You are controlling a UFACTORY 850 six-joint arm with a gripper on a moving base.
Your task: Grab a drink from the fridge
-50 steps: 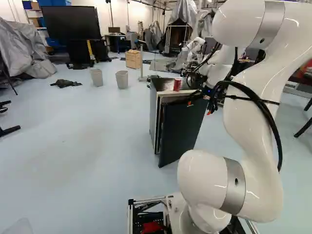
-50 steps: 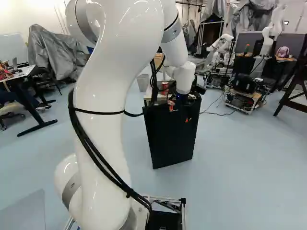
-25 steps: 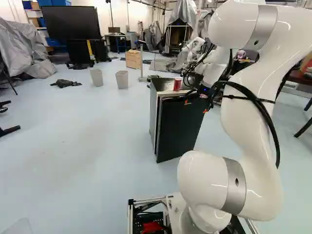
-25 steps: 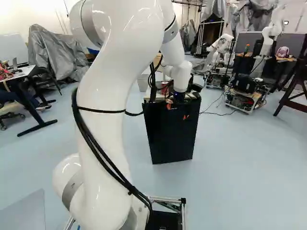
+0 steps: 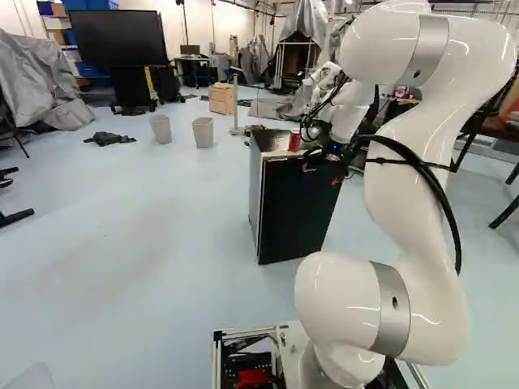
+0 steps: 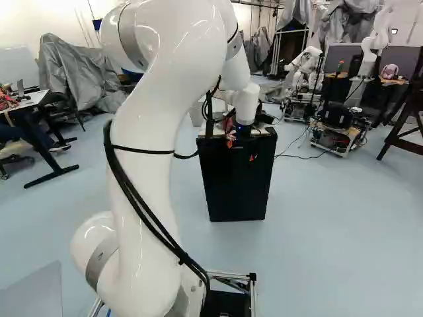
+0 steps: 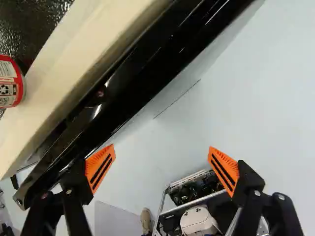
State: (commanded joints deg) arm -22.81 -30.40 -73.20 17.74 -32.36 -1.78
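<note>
Fridge (image 5: 292,212): three o'clock, near centre
Red can (image 5: 295,141): one o'clock, on the fridge
Hand (image 5: 320,174): near the fridge's top front edge
Wooden box (image 5: 220,99): eleven o'clock

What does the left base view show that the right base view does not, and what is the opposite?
Only left base view: the large black screen and the dark cloth lying on the floor.

Only right base view: the white tabletop at its left side.

Both: the dark fridge, the red can on top of it, largely hidden in the right view, and the gripper near the fridge's upper front edge.
</note>
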